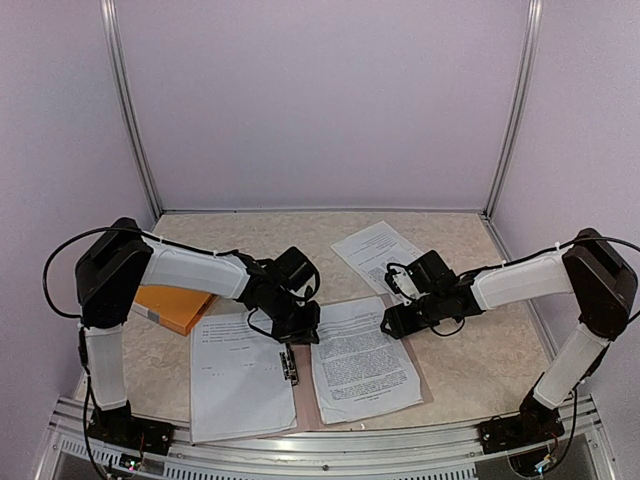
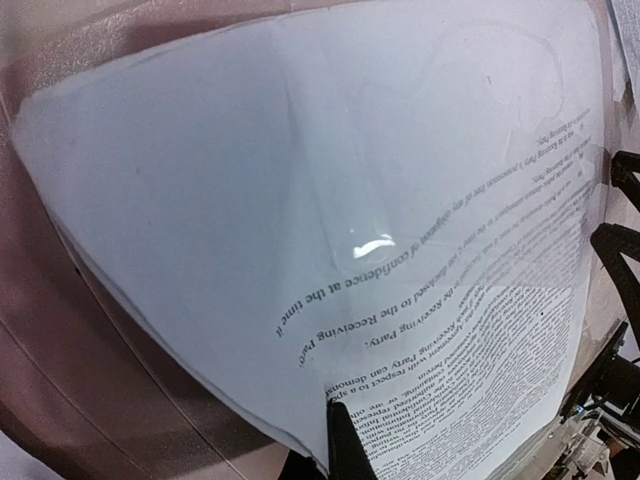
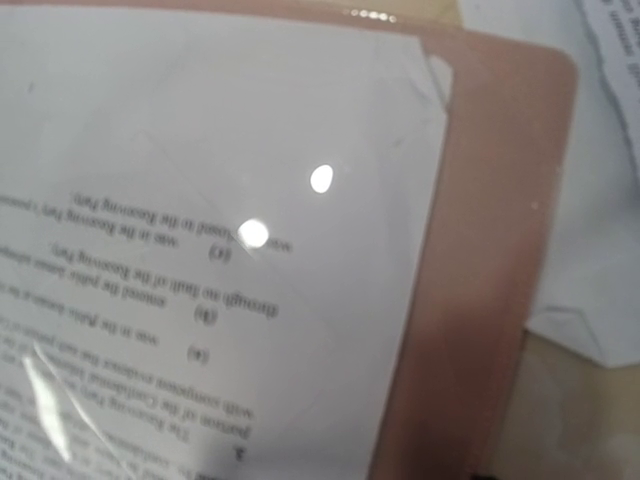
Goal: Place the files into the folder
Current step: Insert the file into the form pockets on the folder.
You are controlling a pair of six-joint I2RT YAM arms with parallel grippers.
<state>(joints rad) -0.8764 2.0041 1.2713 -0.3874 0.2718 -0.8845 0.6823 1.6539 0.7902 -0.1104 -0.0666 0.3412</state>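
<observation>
3 files (image 1: 362,358): one on folder's (image 1: 303,405) R half under glossy film, one on L half, one just past its far R corner. L gripper (image 1: 300,325) closed at folder's top centre; any pinch unclear. R gripper (image 1: 392,322) over folder's R top edge, part open.

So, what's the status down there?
Left gripper shut over the filed sheet; right gripper part open. One loose sheet outside the folder. Nothing in the way.

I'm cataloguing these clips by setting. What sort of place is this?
Probably a lab test booth, not an office: blank panel walls on metal posts, two robot arms bolted at the table edge.
</observation>
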